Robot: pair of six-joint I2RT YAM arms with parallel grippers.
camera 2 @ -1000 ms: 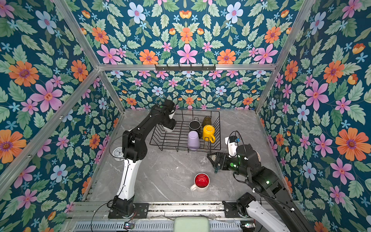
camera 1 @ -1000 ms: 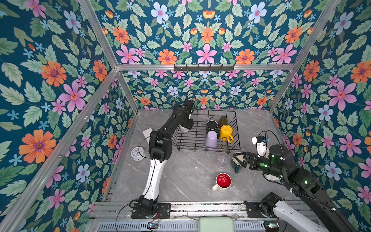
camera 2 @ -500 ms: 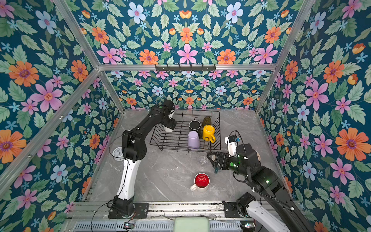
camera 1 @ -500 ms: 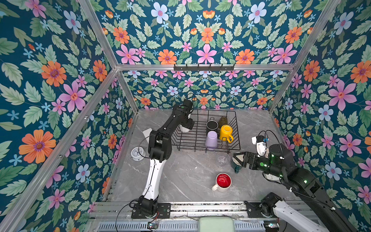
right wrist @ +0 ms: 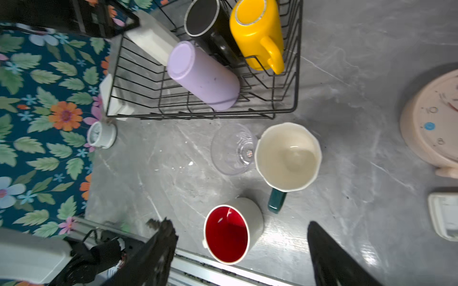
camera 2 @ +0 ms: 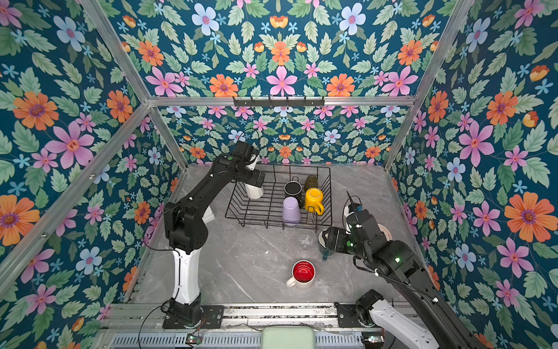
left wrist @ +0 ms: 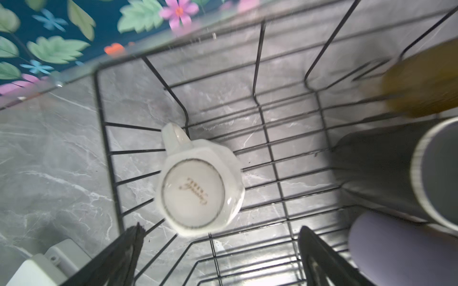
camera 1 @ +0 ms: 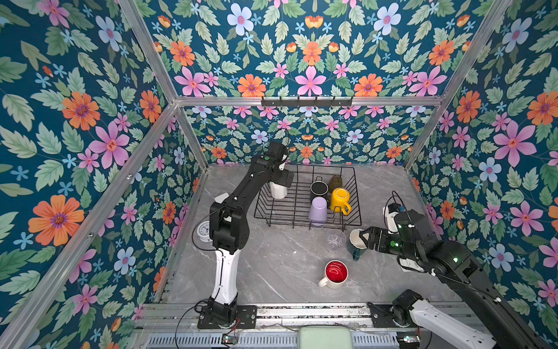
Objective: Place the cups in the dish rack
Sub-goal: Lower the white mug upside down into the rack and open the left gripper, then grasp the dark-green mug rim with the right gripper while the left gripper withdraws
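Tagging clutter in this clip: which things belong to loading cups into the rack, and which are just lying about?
Job: dish rack; in it the cream mug, black mug, amber tumbler, lilac tumbler, yellow mug; on the table the clear glass, dark green mug, white red-inside mug.
Lying about: small white alarm clock, white box, pale pink clock.

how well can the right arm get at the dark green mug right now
Probably yes: the right hand is open well above the table, a little short of the dark green mug, nothing between them. The clear glass stands close by the mug, so it could get nudged.
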